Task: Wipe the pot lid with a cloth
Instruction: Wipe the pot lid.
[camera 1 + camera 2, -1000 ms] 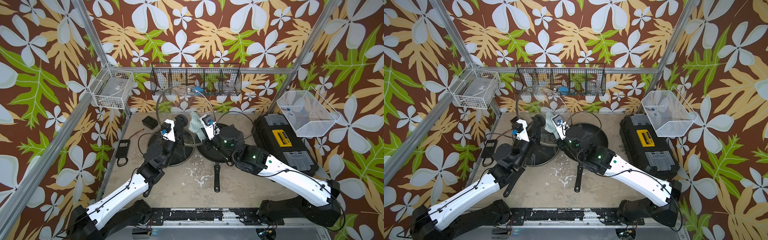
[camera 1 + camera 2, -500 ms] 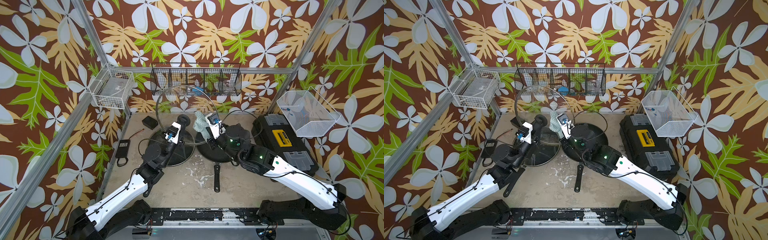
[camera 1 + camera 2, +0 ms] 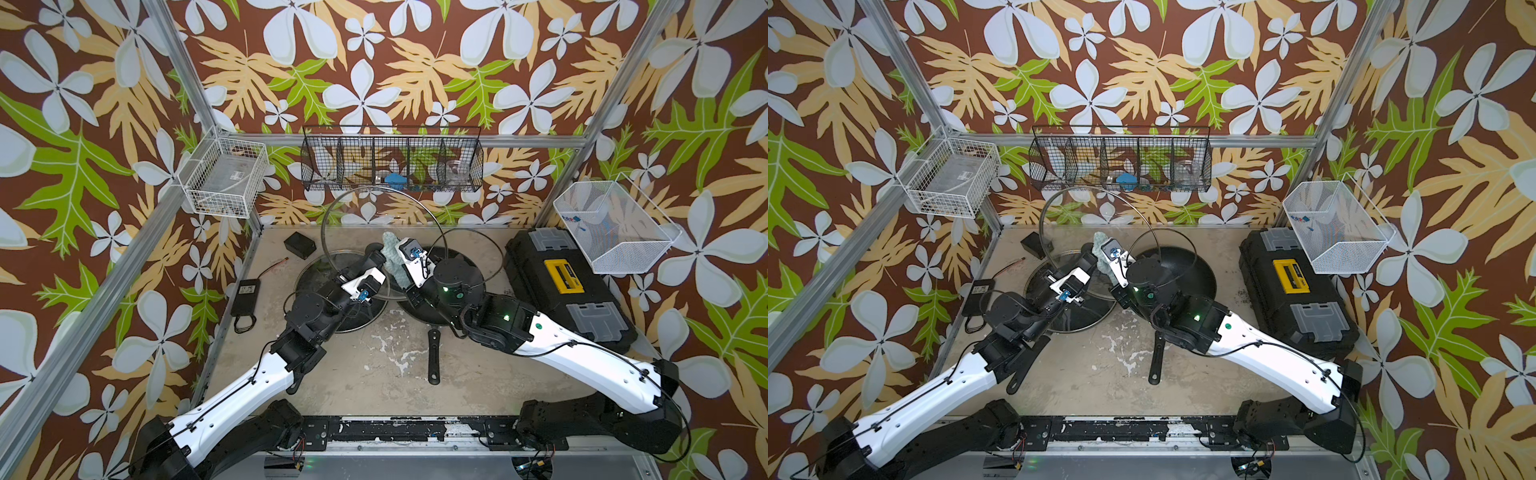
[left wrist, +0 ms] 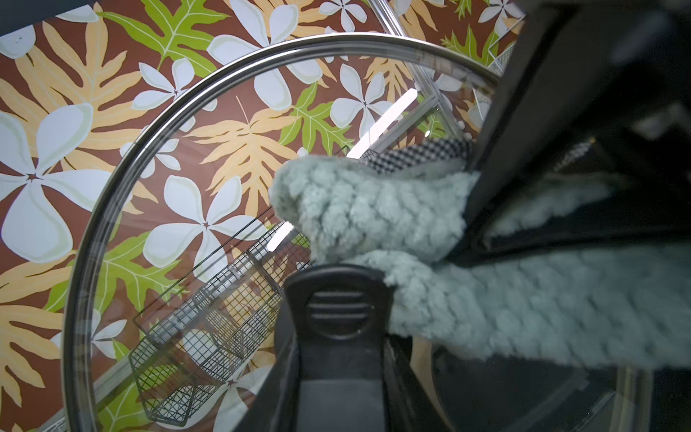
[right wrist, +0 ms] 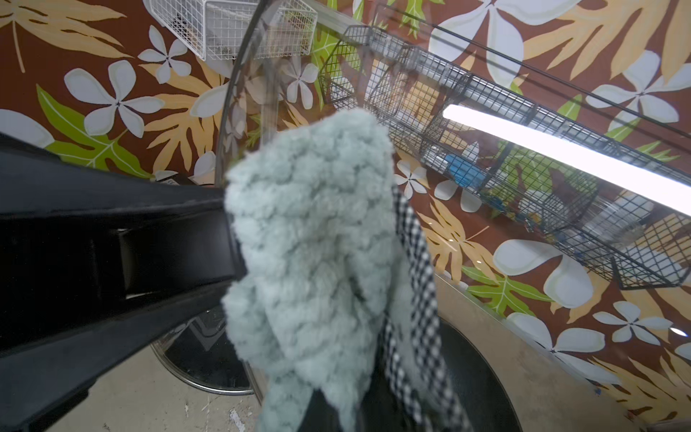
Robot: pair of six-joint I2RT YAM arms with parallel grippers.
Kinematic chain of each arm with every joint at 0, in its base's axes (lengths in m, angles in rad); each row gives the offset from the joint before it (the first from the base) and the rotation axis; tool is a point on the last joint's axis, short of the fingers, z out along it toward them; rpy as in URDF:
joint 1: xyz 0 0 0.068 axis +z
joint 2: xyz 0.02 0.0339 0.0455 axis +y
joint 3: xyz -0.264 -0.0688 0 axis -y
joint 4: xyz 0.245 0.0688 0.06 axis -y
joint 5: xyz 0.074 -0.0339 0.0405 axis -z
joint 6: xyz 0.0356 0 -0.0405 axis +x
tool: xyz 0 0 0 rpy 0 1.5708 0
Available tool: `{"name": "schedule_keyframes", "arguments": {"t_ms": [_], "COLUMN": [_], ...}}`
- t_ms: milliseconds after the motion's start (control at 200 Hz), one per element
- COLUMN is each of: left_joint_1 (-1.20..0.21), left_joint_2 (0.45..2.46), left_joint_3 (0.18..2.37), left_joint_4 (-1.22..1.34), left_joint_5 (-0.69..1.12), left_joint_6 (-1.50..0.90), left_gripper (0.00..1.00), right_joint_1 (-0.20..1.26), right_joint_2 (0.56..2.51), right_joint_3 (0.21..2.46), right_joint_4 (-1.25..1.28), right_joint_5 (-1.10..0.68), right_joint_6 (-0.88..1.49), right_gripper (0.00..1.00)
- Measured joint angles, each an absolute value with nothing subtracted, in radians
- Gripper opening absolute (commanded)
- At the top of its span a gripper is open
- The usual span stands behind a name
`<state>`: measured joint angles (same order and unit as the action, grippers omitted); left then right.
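Print on the yellow label of the toolbox (image 3: 598,291) and on the power adapter (image 3: 245,291) is too small to be read. Just above frame centre, the pot lid (image 3: 353,220) is held on edge, tilted, by the left gripper (image 3: 371,258), which is clamped at its knob. The cloth (image 3: 390,253), its long axis running from upper left to lower right, is pinched by the right gripper (image 3: 398,266) beside that knob.
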<state>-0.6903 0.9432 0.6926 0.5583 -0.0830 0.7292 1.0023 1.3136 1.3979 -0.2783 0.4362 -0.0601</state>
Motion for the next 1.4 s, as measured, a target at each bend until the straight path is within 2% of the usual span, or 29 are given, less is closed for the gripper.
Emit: {"name": "schedule_keyframes", "arguments": {"t_ms": [215,606,986,1401], "left_joint_1": [-0.69,-0.691,-0.691,-0.691], "left_joint_2": [0.927,0.917,0.917,0.917], "left_joint_3": [0.663,0.655,0.648,0.655], "left_joint_4": [0.52,0.482,0.425,0.337], "left_joint_5": [-0.075,-0.021,-0.019,-0.003], "left_joint_6": [0.872,1.047,1.139,1.361], "left_gripper": [0.0,0.0,0.0,0.0], "right_joint_1": [0.936,1.018,0.949,1.034], "right_joint_2": [1.276,1.354,1.353,1.444], "right_joint_3": [1.439,1.446,1.523,1.556], "right_joint_4": [-0.277,-0.279,-0.284,-0.337], "right_joint_5": [0.483,0.453,0.5,0.509], "right_joint_6": [-0.086,-0.089,-0.121,-0.192], "right_gripper": [0.0,0.0,0.0,0.0]}}
